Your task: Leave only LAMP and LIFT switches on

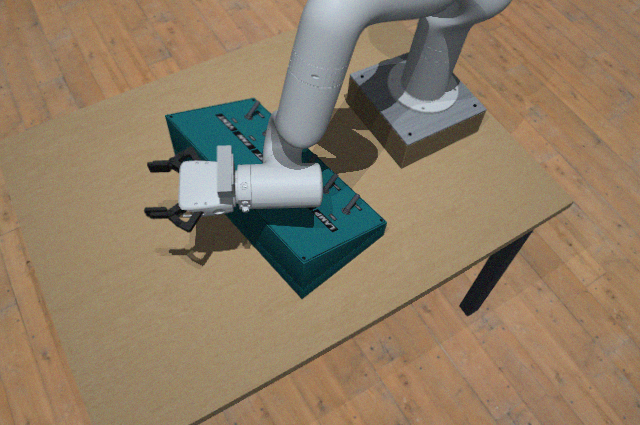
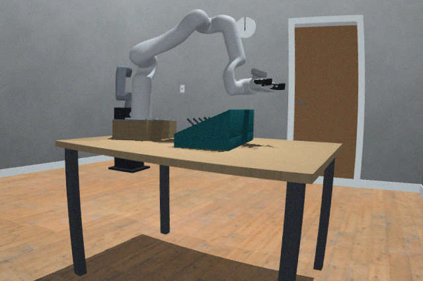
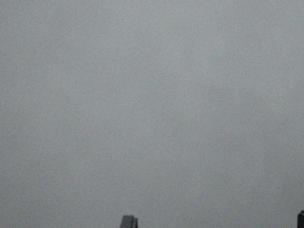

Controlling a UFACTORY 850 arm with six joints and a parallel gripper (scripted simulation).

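A teal wedge-shaped console (image 1: 289, 244) (image 2: 215, 131) lies aslant on the table (image 1: 155, 317) (image 2: 273, 158). Dark toggle levers stand along its sloped top: one lever (image 1: 252, 110) at the far end, two levers (image 1: 330, 183) (image 1: 351, 203) near the LAMP label (image 1: 325, 220). The arm hides the middle switches and labels. In the side view the levers (image 2: 196, 120) show as short dark pins. My gripper (image 1: 155, 188) (image 2: 273, 83) is open and empty. It points level, well above the console's tall rear edge. The wrist view shows only grey wall and two fingertips (image 3: 128, 221).
The arm's grey base block (image 1: 413, 115) (image 2: 143, 129) stands on the table behind the console. A brown door (image 2: 326, 100) is in the wall beyond the gripper.
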